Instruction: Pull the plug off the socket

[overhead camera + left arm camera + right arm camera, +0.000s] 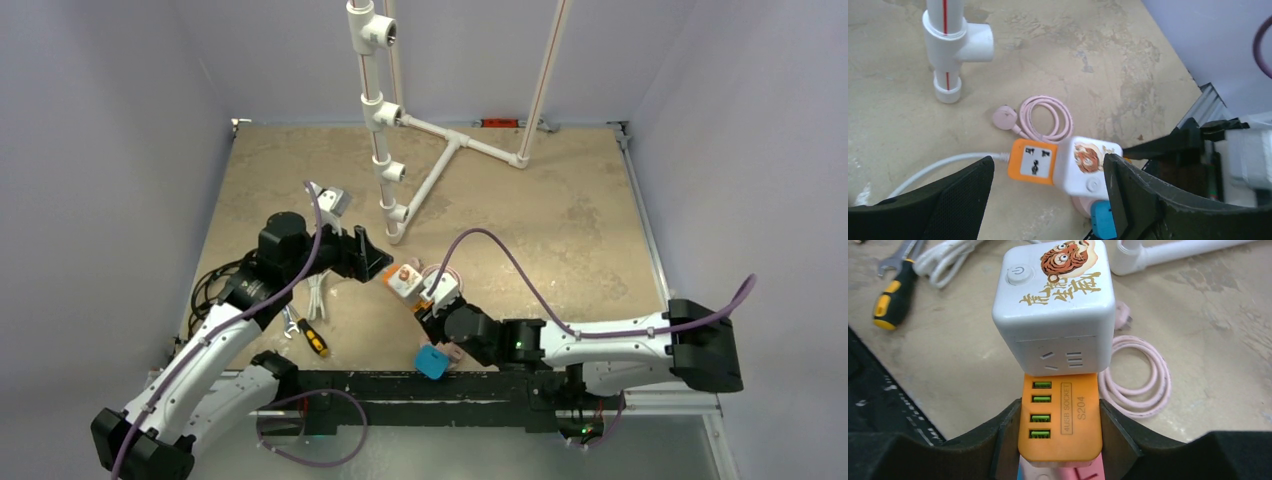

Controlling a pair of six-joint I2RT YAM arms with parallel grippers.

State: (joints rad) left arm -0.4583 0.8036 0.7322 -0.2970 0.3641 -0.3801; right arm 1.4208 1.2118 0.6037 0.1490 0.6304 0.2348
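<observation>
An orange socket block (pixel 1060 415) with four green USB ports has a white cube plug (pixel 1055 300) with a tiger picture pushed into its end. My right gripper (pixel 1059 412) is shut on the orange block's two sides; it shows in the top view (pixel 432 300) too. My left gripper (pixel 1048 167) is open, with its fingers (pixel 1143 200) short of the orange block (pixel 1032 162) and the white cube (pixel 1088 165), and not touching them. In the top view the left gripper (pixel 378 262) sits just left of the block (pixel 403 278).
A white cord (pixel 943 167) leaves a second orange piece, at the white cube's other end, to the left. A coiled pink cable (pixel 1045 120) lies behind it. A white PVC pipe frame (pixel 385 150) stands at the back. A yellow-handled screwdriver (pixel 313 338) and a wrench (pixel 290 322) lie left. A blue object (pixel 432 362) lies by the right arm.
</observation>
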